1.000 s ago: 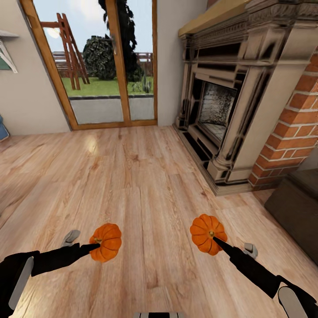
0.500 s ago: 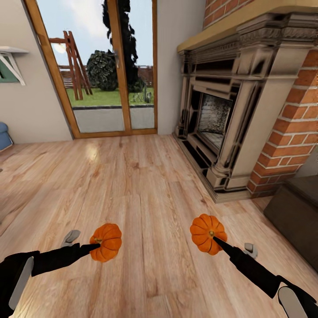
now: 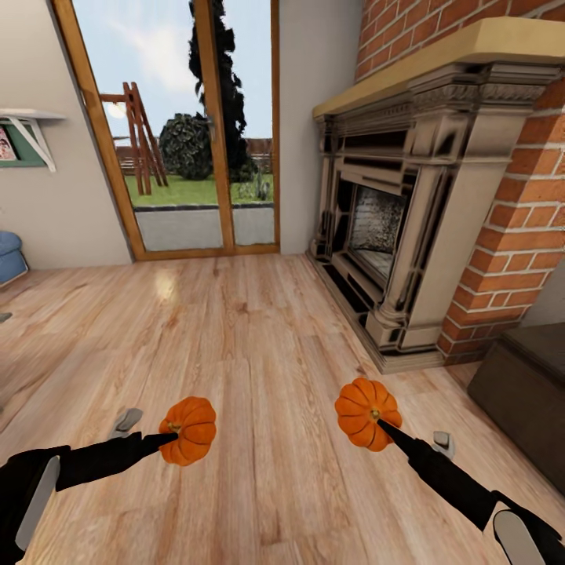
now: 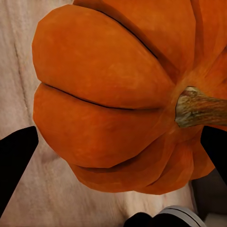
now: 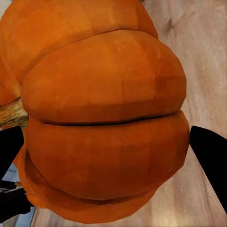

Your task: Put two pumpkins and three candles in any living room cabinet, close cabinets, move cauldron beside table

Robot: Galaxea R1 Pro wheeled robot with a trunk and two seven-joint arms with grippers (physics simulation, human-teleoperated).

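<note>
I carry two bright orange ribbed pumpkins above the wooden floor. My left gripper is shut on the left pumpkin, which looms large between the black fingers in the left wrist view as pumpkin. Over at the right, my right gripper is shut on the other pumpkin, seen close up as pumpkin with dark fingers at both sides. A corner of the dark brown cabinet shows at the right edge. Candles, cauldron and table are out of view.
A brick fireplace with a pale carved surround stands ahead on the right. Glass doors in a wooden frame lie straight ahead across open plank floor. A blue seat edge and a wall shelf sit at the left.
The whole head view has shifted: fireplace, doors and cabinet now sit lower, so the camera moved. Both grippers hold their pumpkins in the same place relative to me.
</note>
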